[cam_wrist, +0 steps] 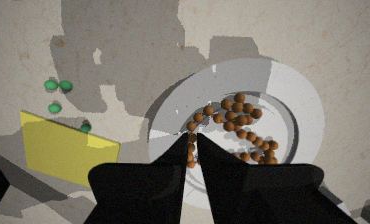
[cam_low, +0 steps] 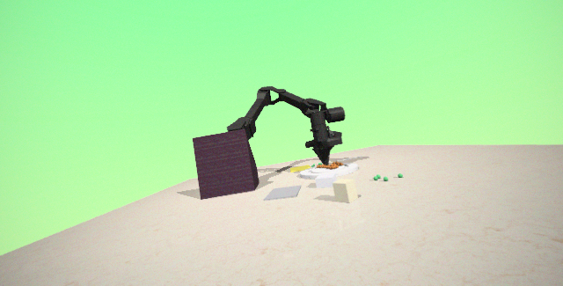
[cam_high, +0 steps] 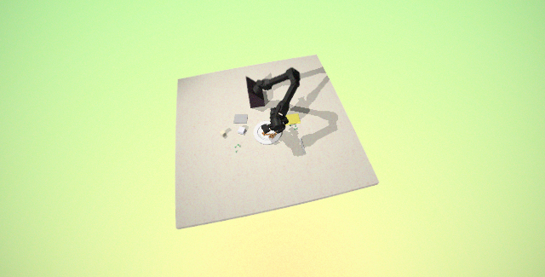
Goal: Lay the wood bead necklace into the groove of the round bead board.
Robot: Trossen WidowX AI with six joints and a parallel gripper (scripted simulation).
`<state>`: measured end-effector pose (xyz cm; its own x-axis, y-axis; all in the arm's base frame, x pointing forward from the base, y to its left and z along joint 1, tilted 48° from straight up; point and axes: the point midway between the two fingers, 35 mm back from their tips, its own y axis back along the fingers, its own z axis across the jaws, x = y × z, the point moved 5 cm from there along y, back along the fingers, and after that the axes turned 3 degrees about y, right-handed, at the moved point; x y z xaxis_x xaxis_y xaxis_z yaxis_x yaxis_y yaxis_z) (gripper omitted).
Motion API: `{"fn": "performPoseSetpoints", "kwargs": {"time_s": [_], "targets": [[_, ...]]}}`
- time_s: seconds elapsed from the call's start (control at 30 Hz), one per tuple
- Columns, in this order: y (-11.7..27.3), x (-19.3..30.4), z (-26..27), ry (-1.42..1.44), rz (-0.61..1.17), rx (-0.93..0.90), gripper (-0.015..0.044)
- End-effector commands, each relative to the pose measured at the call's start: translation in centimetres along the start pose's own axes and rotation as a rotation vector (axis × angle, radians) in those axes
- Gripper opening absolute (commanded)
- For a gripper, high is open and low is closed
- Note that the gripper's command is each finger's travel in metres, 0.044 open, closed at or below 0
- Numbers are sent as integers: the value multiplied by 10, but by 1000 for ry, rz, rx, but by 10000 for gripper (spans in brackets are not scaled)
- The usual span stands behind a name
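Observation:
The wood bead necklace lies bunched and folded on the white round bead board. In the wrist view a curved strand runs along the left, a cluster lies at the top and another strand bends down to the right. The right part of the groove has no beads in it. My gripper is low over the board, shut on the left strand, with a bead between its fingertips. My fingers hide part of the lower beads and the board's lower side.
A yellow panel lies beside the board, with green beads near it. More green beads lie on the table off the board. A grey plate, white block, cream block and dark box stand around.

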<state>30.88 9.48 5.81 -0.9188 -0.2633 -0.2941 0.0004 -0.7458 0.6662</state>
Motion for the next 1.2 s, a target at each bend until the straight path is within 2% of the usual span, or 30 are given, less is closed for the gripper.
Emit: {"fn": "performPoseSetpoints", "kwargs": {"time_s": [0.0, 1.03, 1.17], "targets": [[0, 0, 0, 1, 0, 0, 0], [-2, -1, 8, -7, 0, 3, 0], [1, -1, 9, 0, 0, 0, 105]]}}
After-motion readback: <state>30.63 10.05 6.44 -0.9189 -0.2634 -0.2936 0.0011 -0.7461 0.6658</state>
